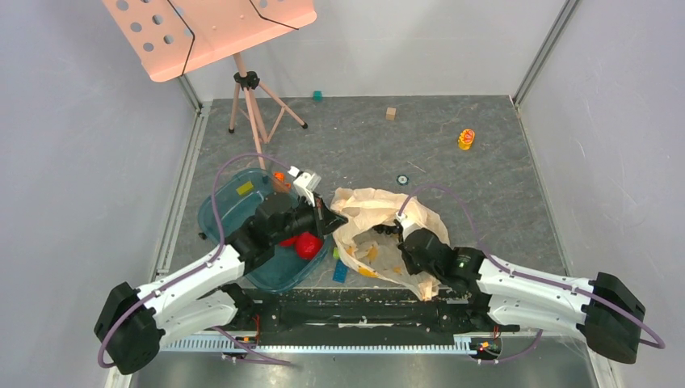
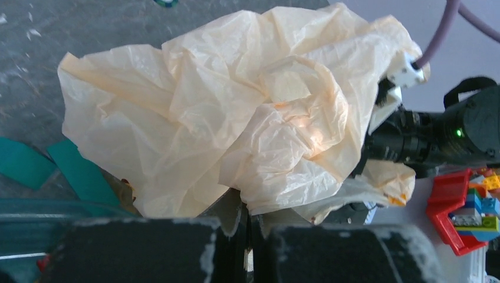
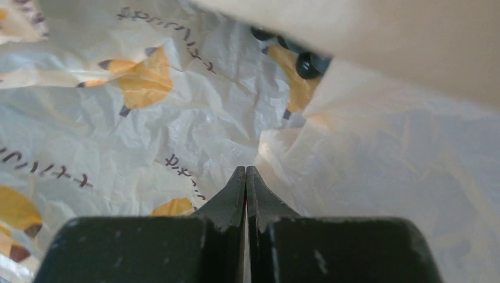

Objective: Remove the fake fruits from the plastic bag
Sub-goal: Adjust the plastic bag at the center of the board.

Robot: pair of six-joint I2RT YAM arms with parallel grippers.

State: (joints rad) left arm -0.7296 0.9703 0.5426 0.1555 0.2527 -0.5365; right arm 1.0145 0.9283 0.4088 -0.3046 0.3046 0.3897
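The plastic bag (image 1: pixel 380 206) lies beside the teal tray (image 1: pixel 224 204) — left gripper (image 2: pixel 246 206) and right gripper (image 3: pixel 245 171) both pinched shut on its film.
We judge it flimsy and slippery; the grapes (image 3: pixel 306 63) lie inside — light, best taken by the bunch.

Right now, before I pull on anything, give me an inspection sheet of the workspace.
Surface: grey table, mottled.
Job's things: plastic bag crumpled at centre; red apple in the teal tray; grapes inside the bag.
Clutter: blue block, wooden block, yellow toy.
Grippers: left gripper shut, apparently on a bag fold; right gripper shut, tips against bag film.
Cables: purple cables loop above both arms.
Surroundings: pink music stand, grey walls.
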